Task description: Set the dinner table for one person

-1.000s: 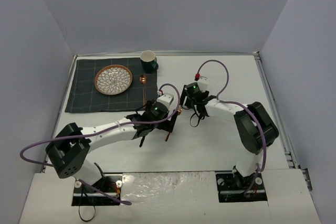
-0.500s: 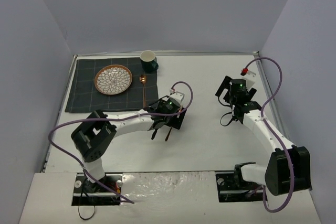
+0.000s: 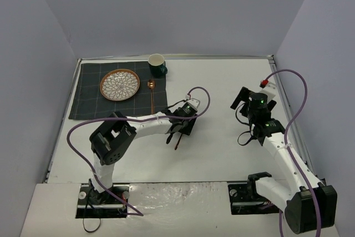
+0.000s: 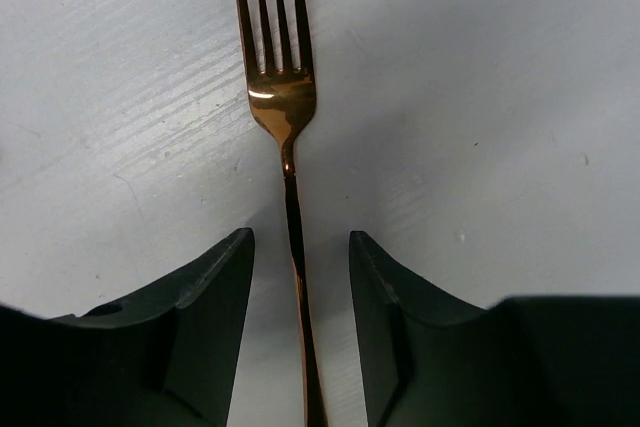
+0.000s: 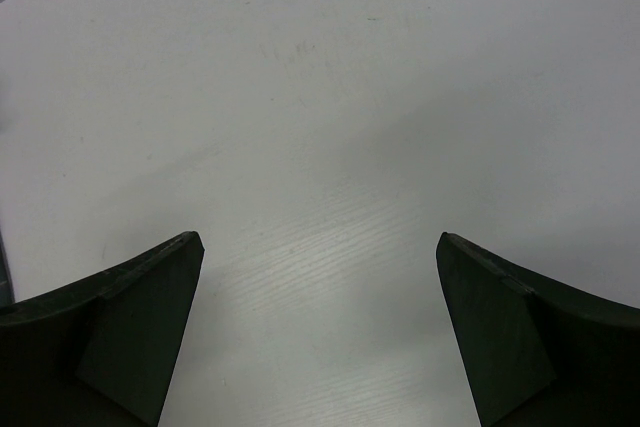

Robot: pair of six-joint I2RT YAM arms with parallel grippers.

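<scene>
**LEFT JAWS ASTRIDE FORK; RIGHT JAWS SPREAD OVER BARE TABLE**

1. Left gripper: The jaws are partly spread. One dark finger stands on each side of the fork handle. A gap of white surface shows between the handle and each finger, so no pinch is visible.

2. Fork: Copper-coloured. It lies flat on the table, with the tines pointing away from the left wrist camera. In the top view it lies under the left gripper, just off the near right corner of the mat and left of the table centre.

3. Right gripper: The jaws are spread wide. Nothing lies between the fingers except bare white table. In the top view it sits over the right part of the table, well apart from the fork.

4. Table: Large, white and rectangular, with a thin metal rim. It carries every item below.

5. Mat: Dark grey and checked, at the far left corner of the table.
   - Plate: on the mat, patterned, with a copper rim.
   - Spoon: copper-coloured, on the mat just right of the plate, bowl at the far end.
   - Mug: dark green, at the far right corner of the mat.
</scene>
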